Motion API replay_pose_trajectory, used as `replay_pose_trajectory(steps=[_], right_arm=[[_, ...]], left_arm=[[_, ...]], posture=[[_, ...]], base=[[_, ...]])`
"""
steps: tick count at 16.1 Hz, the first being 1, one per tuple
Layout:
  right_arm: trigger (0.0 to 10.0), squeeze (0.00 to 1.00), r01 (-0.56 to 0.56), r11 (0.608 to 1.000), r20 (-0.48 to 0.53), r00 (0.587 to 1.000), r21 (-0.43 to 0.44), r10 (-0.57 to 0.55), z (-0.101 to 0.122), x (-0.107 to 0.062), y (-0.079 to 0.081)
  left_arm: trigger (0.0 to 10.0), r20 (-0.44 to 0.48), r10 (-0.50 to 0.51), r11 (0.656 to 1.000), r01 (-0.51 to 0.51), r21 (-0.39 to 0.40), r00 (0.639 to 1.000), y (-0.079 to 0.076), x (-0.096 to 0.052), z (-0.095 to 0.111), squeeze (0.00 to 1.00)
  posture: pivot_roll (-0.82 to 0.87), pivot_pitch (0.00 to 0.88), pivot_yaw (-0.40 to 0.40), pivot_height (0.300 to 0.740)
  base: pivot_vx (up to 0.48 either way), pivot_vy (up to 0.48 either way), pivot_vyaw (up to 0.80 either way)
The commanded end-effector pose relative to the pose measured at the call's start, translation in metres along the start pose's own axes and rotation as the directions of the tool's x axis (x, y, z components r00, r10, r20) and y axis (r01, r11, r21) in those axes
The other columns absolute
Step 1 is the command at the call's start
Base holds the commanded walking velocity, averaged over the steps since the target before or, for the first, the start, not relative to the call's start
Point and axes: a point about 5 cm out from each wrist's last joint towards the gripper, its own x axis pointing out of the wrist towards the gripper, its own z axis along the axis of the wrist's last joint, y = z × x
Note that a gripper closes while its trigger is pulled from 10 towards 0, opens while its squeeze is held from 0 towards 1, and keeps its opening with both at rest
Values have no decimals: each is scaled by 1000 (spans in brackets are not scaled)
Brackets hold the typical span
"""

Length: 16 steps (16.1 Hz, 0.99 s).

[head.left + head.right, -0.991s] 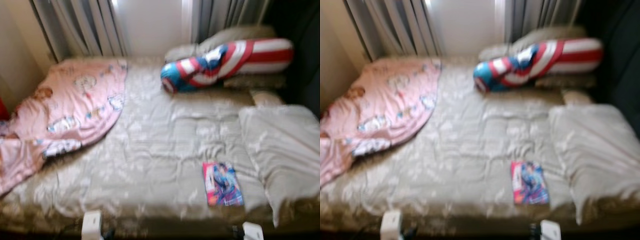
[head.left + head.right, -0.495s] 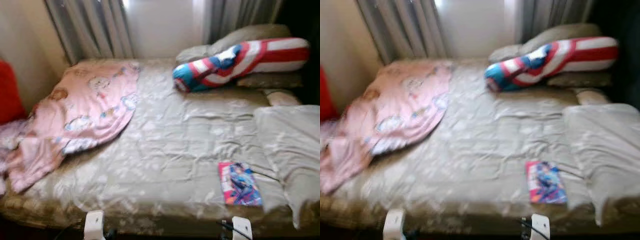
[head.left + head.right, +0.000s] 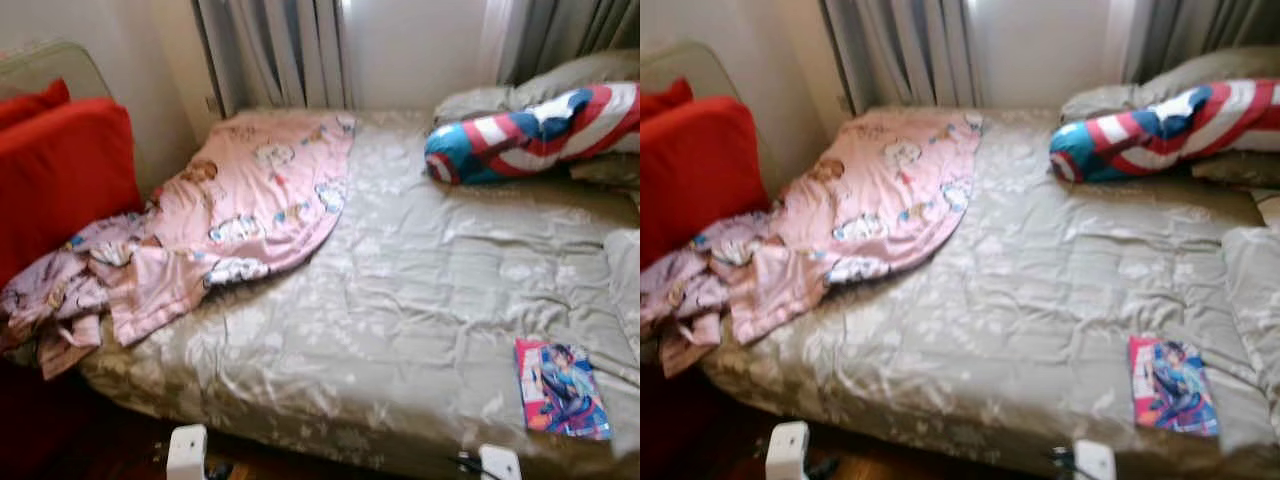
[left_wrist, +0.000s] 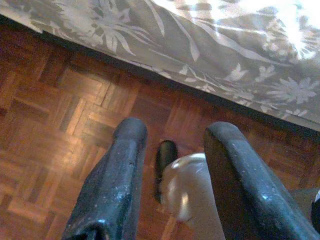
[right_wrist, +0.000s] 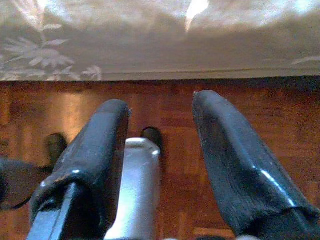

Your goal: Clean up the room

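A bed with a grey-beige floral bedspread (image 3: 400, 300) stands before me. A crumpled pink cartoon blanket (image 3: 240, 215) lies over its left part and spills off the left edge. A colourful magazine (image 3: 560, 388) rests flat near the bed's front right. A red, white and blue bolster pillow (image 3: 530, 135) lies at the back right. My left gripper (image 4: 172, 135) hangs open over the wooden floor beside the bed's edge. My right gripper (image 5: 160, 107) also hangs open above the floor, with nothing between its fingers.
A red cushioned seat (image 3: 55, 170) stands to the left of the bed, with the blanket's end bunched against it. Grey curtains (image 3: 280, 50) hang behind the bed. Grey pillows (image 3: 560, 85) sit at the back right. Parquet floor (image 4: 60, 115) runs along the bed's front.
The whole picture has shifted right, so the camera has turned left: the red seat has come into view and the pillows have slid toward the right edge. Nothing on the bed moved.
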Motion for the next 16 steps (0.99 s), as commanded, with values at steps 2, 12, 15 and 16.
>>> replay_pose_trajectory(steps=[2, 12, 15, 16], right_arm=[[10000, 0, -34, 999, 11, 999, 9, 34, 4, 2, 11], [10000, 0, -93, 995, 9, 996, -35, 93, 19, 7, 74], [10000, 0, -82, 996, 4, 997, -34, 82, 18, 7, 70], [10000, 0, -73, 997, 5, 997, -29, 73, 17, 8, 65]], left_arm=[[10000, -15, 21, 1000, -21, 8, 1000, 8, -2, -2, 0], [10000, -13, 21, 1000, -21, -1, 1000, 5, -1, -1, 0], [10000, -16, 25, 1000, -25, -5, 1000, 6, -1, -2, 0], [10000, -17, 27, 1000, -27, -6, 999, 6, -1, -2, 0]], posture=[[15, 20, 39, 740], [19, 14, 28, 740], [20, 17, 28, 740], [20, 19, 28, 740]], base=[[0, 261, 0], [0, 262, 0], [0, 255, 0], [0, 255, 0]])
